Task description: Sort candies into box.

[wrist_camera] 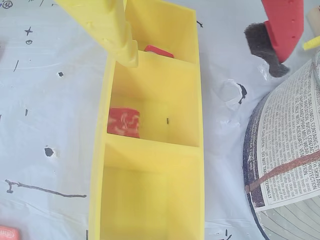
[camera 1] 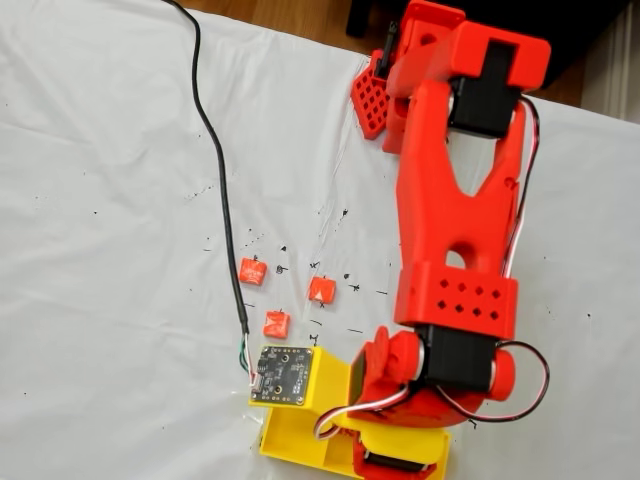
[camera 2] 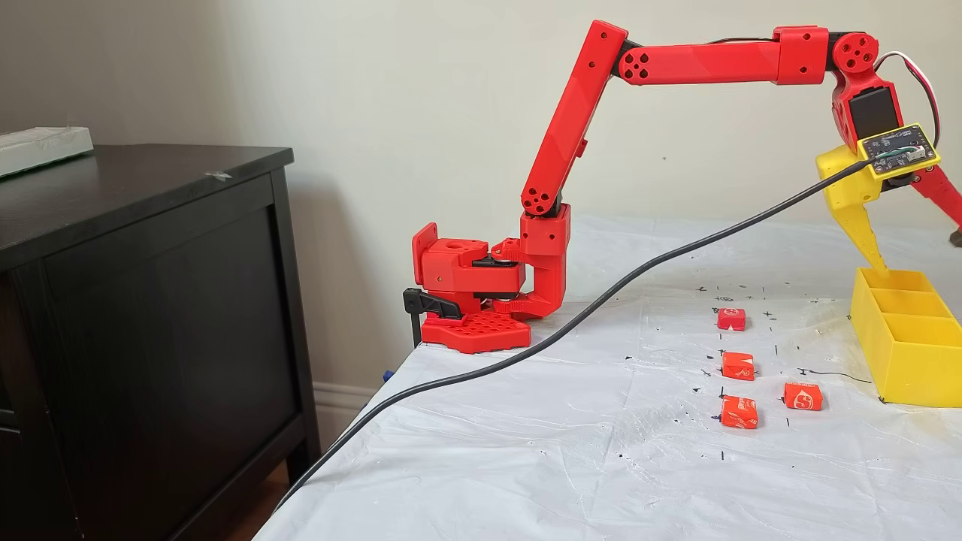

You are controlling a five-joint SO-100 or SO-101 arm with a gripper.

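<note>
- Wrist view: yellow finger [wrist_camera: 112, 30] hangs over the box [wrist_camera: 195, 100]; one candy [wrist_camera: 124, 122] lies in the middle compartment, another [wrist_camera: 159, 50] in the far one.
- Fixed view from above: three candies [camera 1: 321, 290] lie on the white sheet [camera 1: 100, 250], arm [camera 1: 460, 200] over the box.
- Side fixed view: gripper [camera 2: 913, 225] spread wide, holding nothing; four candies [camera 2: 738, 365] left of the box [camera 2: 909, 361].

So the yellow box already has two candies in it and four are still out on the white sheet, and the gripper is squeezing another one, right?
Not quite. In the wrist view the gripper is open and holds nothing. The box does hold two candies, and four lie on the sheet.
</note>
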